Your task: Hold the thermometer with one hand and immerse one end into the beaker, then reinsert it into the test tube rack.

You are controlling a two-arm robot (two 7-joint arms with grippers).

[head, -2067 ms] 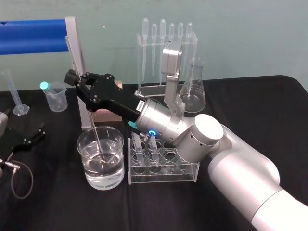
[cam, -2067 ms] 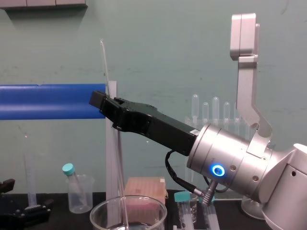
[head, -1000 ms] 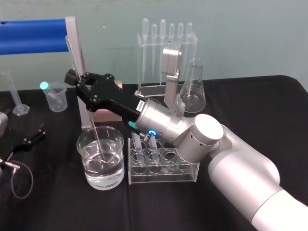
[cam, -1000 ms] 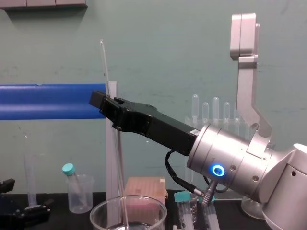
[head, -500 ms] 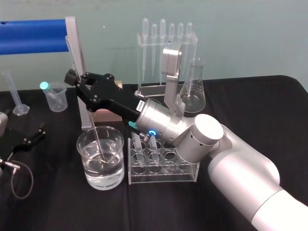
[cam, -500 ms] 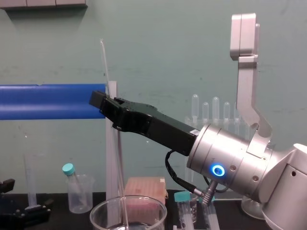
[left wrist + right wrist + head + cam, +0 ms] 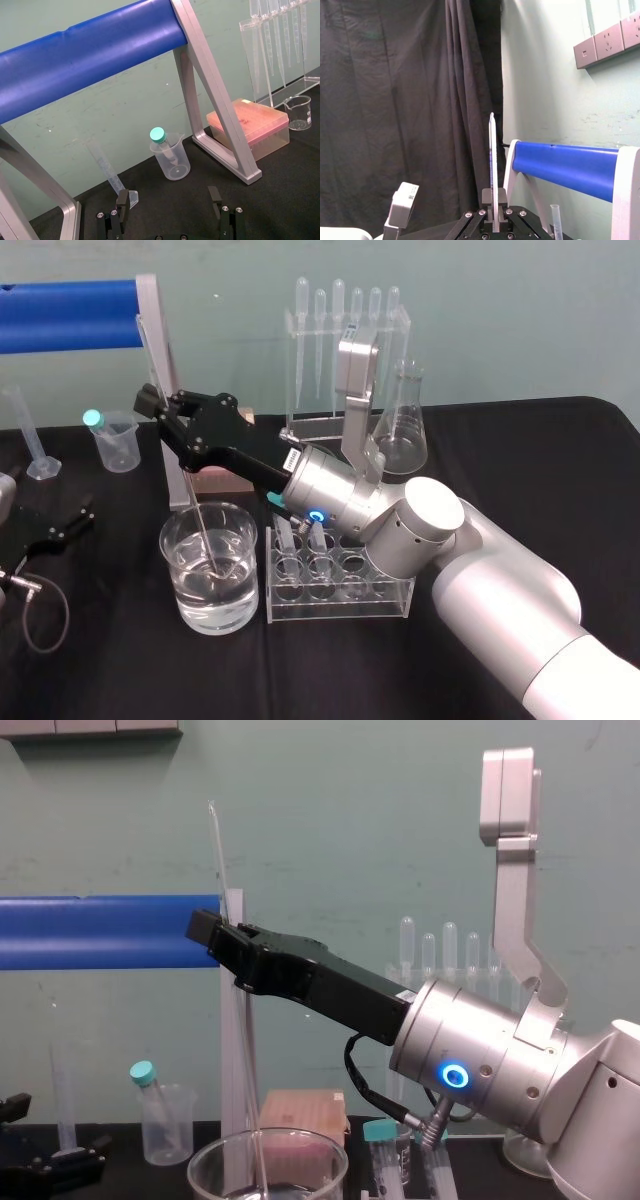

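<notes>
right gripper (image 7: 158, 407) clamping thermometer (image 7: 217, 850), tip apparently in beaker (image 7: 240, 600)

No text, brand or number can be read anywhere. A white sticker (image 7: 291, 456) on the body of the right gripper (image 7: 165, 407) has print too small to make out. A grey block (image 7: 402, 200) carries a tag with dark marks, not legible. The thermometer (image 7: 492, 165) shows fine scale ticks but no digits I can read. The cylinder (image 7: 106, 167) has faint graduation lines; its numbers are unreadable. The wall sockets (image 7: 609, 42) show no lettering.
</notes>
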